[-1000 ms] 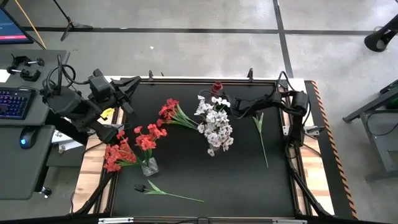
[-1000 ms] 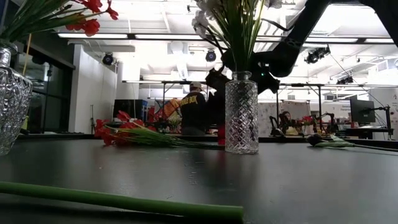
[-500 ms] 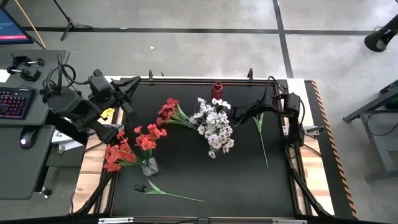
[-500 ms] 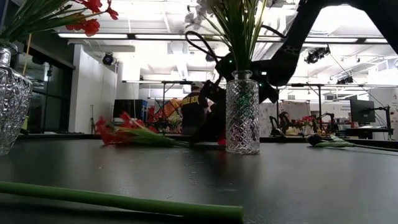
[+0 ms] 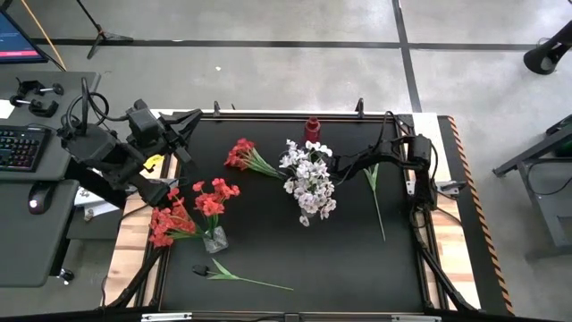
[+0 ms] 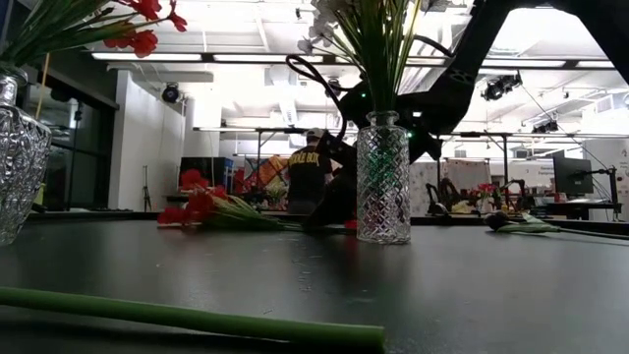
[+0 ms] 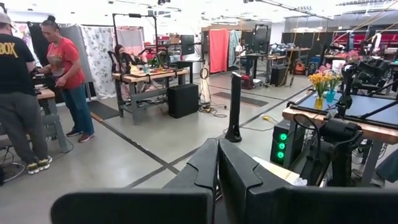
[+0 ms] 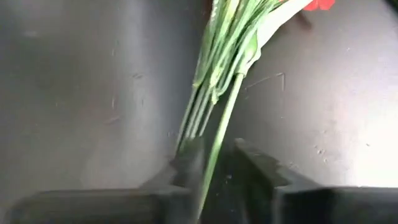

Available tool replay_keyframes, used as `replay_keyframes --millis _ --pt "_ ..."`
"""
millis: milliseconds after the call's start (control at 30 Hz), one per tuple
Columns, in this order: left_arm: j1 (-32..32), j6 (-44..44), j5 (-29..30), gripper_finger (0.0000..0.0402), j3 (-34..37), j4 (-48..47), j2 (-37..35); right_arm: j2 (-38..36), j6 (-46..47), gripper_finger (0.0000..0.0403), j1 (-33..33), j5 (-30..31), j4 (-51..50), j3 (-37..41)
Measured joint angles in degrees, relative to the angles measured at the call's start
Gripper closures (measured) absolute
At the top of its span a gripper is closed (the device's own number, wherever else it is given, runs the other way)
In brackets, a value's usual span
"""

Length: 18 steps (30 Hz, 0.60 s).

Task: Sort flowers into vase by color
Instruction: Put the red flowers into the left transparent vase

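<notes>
As the right gripper [image 8: 214, 165], open around its stems, has yet to grasp the red bunch [image 5: 239, 154], it lies far-left of the white vase [image 6: 382, 177], unsorted. Left gripper [image 7: 217, 163] waits closed.

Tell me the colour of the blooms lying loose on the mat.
Red. The loose flower cluster shows best in the high view.

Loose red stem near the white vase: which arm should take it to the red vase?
Right. Its gripper already straddles that red stem; the left gripper is parked off the table's edge, pointing into the room.
</notes>
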State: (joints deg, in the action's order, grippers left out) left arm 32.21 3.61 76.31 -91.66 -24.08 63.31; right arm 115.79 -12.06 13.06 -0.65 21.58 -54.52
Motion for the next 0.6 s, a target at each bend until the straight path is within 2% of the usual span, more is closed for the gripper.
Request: replay_keyframes --millis 67,100,300,600 --pt "0.0 0.48 0.0 0.0402 0.0 0.0 0.0 -0.02 0.23 0.0378 0.03 -0.97 -0.86 -0.06" --pt "0.0 0.71 0.0 0.0402 0.0 0.0 0.0 -0.04 0.76 0.0389 0.06 -1.23 -1.05 -0.06" --pt "0.0 1.56 0.0 0.0402 0.0 0.02 0.0 -0.99 5.65 0.04 0.72 -1.86 -1.79 0.1" --pt "0.0 2.88 -0.02 0.0402 0.0 0.08 0.0 -8.4 7.15 0.0402 4.13 -0.91 -2.21 0.26"
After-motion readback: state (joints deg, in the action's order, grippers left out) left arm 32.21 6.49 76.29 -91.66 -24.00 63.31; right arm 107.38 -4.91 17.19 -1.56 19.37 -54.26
